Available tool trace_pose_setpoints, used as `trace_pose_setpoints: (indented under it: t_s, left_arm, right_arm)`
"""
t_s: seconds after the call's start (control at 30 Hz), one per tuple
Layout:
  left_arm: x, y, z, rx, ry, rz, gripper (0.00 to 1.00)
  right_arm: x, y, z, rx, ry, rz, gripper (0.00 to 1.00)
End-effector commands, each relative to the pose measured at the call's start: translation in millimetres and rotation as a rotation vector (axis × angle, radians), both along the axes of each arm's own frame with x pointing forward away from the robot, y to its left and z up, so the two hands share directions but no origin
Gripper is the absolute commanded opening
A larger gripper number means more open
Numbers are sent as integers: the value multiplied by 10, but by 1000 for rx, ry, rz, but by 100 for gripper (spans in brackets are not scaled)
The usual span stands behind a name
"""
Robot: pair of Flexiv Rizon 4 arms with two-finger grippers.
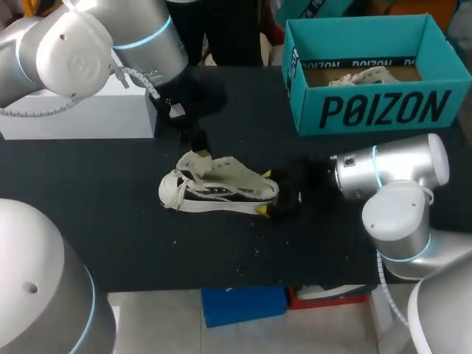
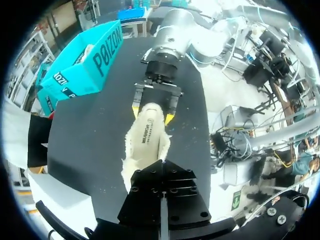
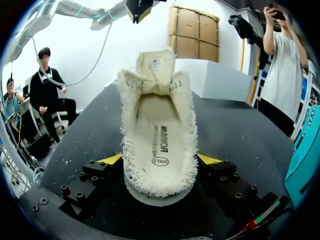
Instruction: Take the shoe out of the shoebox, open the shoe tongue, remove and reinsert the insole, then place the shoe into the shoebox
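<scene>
The cream-white fuzzy slip-on shoe (image 1: pixel 217 184) is out of its box and lies in the middle of the matte black counter (image 1: pixel 110 221), with the heel toward my right arm. The right pincer (image 3: pixel 160 160) is clamped on this heel: one yellow tip presses on each fuzzy side, and the heel sits between them. I judge that this hold is there to keep the shoe steady and the opening free, so that the other arm can work inside it.

The right wrist view looks directly into the opening. The pale printed insole (image 3: pixel 159 135) lies flat inside, and the short cream tongue (image 3: pixel 156 64) stands up at the far end, so the way to the insole seems open. From this alone I cannot say if the insole waits to be removed or is already put back.

The left pincer (image 3: pixel 138 10) hangs above the front part of the shoe and is apart from it. It is shut.

The teal cardboard shoebox (image 1: pixel 369 110) stands open at the far right corner of the counter, well apart from the shoe, and something pale lies in it. A plain white box (image 1: pixel 81 114) stands at the far left. Small light crumbs (image 1: pixel 243 251) are scattered on the dark surface near the shoe.
</scene>
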State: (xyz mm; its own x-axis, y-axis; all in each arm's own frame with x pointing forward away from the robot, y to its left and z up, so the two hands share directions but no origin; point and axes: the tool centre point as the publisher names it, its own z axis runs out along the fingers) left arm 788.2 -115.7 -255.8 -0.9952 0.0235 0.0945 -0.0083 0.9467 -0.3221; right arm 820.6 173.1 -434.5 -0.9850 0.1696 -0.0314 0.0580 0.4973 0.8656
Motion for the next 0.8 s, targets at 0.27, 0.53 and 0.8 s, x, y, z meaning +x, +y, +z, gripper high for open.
trace_pose_setpoints:
  t_s: [0.27,0.53,0.8]
  left_arm:
    - [174,-141,-191,30,39,-281,0]
    - [207,-203,-352,76,68,-283,0]
    - [210,-278,-566,110,110,-292,0]
  right_arm:
    - [-2,-11,-18,-2,0,-1,0]
    - [-2,-11,-18,-2,0,-1,0]
    - [-2,-11,-18,-2,0,-1,0]
